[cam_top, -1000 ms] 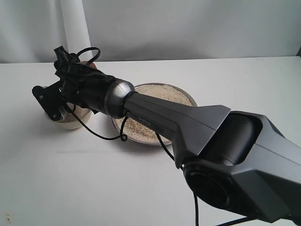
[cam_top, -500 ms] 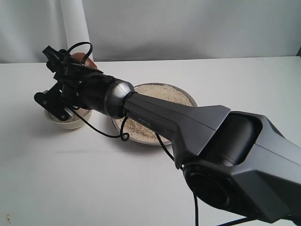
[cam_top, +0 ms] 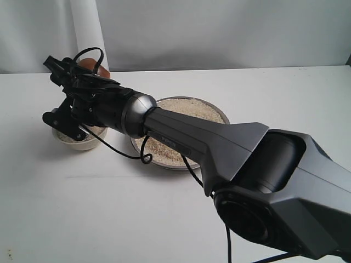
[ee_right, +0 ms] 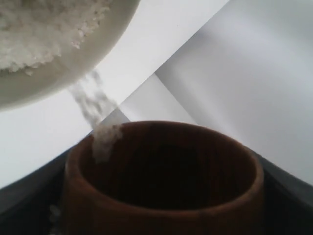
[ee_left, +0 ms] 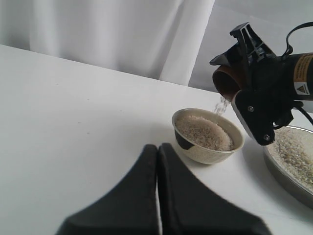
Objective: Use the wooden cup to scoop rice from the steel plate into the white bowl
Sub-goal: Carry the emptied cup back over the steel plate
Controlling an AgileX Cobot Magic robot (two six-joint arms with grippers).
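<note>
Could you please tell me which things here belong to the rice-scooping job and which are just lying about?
In the job: rice, steel plate, white bowl, wooden cup tipped over the bowl, right end effector gripping it.
Just about: left end effector, shut and empty; white curtain; table.

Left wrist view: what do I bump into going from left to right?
Left tool → white bowl → steel plate. The wooden cup, held by the right tool, pours over the bowl, so I skipped it.
</note>
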